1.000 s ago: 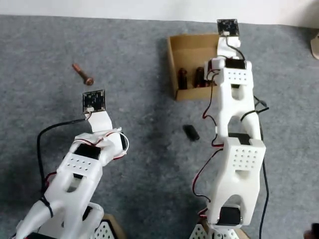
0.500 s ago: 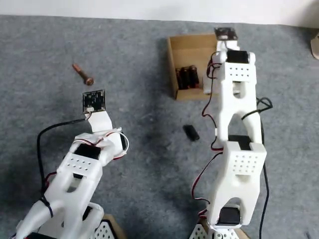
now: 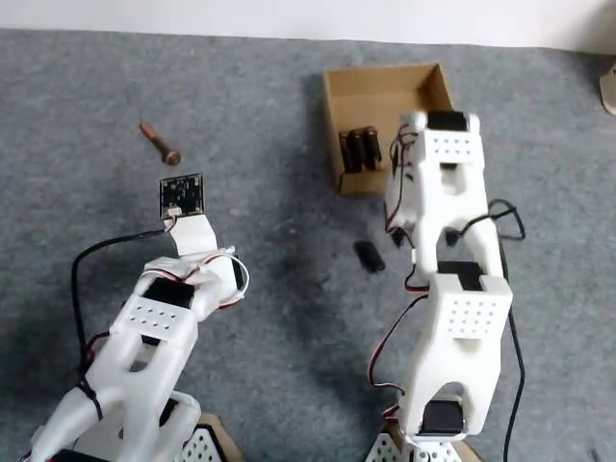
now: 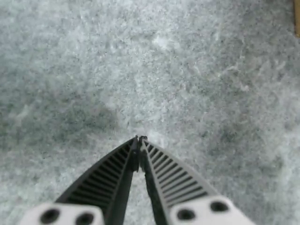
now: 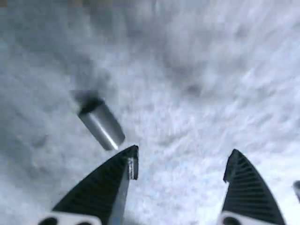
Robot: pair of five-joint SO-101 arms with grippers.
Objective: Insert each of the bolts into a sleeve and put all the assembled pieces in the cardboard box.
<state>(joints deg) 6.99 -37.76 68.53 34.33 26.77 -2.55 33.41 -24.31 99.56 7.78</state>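
Grey, felt-like carpet covers the desk (image 3: 269, 125) from edge to edge, and a pale strip (image 3: 289, 17) runs along its far side. Two white arms stand at the near edge. The left arm (image 3: 154, 327) leans in over the carpet and the right arm (image 3: 452, 289) stretches toward the far side.

At the far side, a little right of the middle, sits the open cardboard box (image 3: 385, 87). A small cluster of dark assembled pieces (image 3: 360, 149) lies against its near wall. A lone copper-coloured bolt (image 3: 159, 142) lies on the carpet on the left, beyond the left arm's wrist and well apart from the box.

The loose sleeve (image 3: 369, 255) lies on its side between the box and the arm bases, just beside the right arm, on the side facing the left arm. The right wrist camera shows it as a short grey metal cylinder (image 5: 101, 124) with one dark end. The right gripper (image 5: 183, 154) has its fingers spread wide with carpet between them. The sleeve lies outside that gap, just beside the tip of one finger (image 5: 126, 161) and not touching it.

The left gripper (image 4: 139, 139) has its fingers pressed together, tips meeting over bare carpet and holding nothing.
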